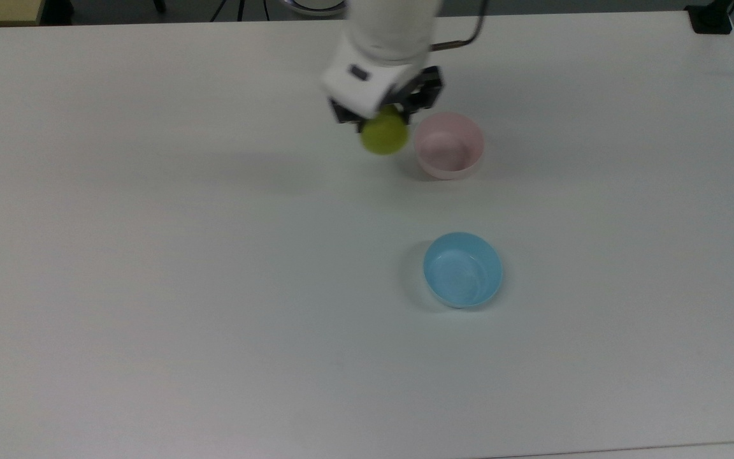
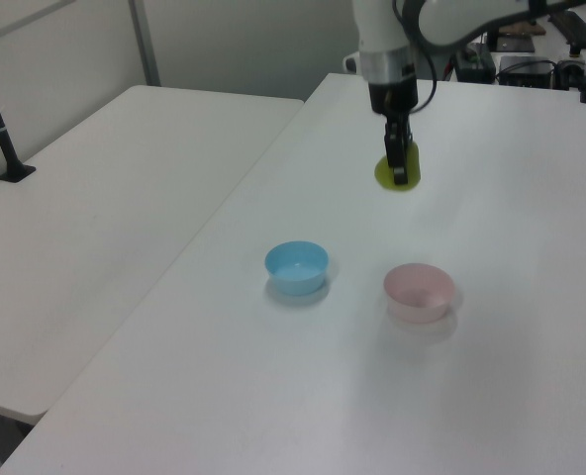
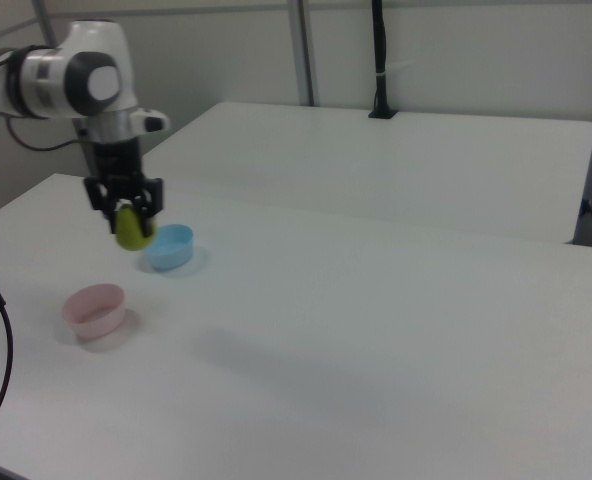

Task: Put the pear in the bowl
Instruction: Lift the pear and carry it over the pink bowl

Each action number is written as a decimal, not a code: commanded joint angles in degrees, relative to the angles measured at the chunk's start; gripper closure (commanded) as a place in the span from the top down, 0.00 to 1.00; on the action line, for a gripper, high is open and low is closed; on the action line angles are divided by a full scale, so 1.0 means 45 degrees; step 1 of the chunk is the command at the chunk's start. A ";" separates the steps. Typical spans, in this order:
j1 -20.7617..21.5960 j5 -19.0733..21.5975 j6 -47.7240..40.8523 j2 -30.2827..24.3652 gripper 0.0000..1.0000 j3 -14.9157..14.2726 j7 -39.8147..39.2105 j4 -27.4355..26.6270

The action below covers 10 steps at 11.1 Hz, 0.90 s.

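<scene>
The big white desk (image 1: pixel 150 287) looks smooth and matt, with only a soft shine. The small round pale pink plastic bowl (image 1: pixel 448 145) has plain smooth sides. The small round light blue plastic bowl (image 1: pixel 462 269) is smooth and a bit shiny inside. The little yellow-green pear (image 1: pixel 384 135) has smooth, dull skin. The robot arm's white shell (image 3: pixel 86 70) looks like hard glossy plastic, and its end effector (image 2: pixel 400 166) is dark and matt.
</scene>
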 commanded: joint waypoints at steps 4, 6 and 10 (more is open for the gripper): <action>0.2257 0.0070 -0.0145 0.1197 0.30 -0.0172 0.1506 -0.0310; 0.2531 -0.0164 -0.0010 0.1473 0.37 -0.0172 0.1526 -0.0776; 0.2572 -0.0360 0.0440 0.2099 0.69 -0.0172 0.1546 -0.0935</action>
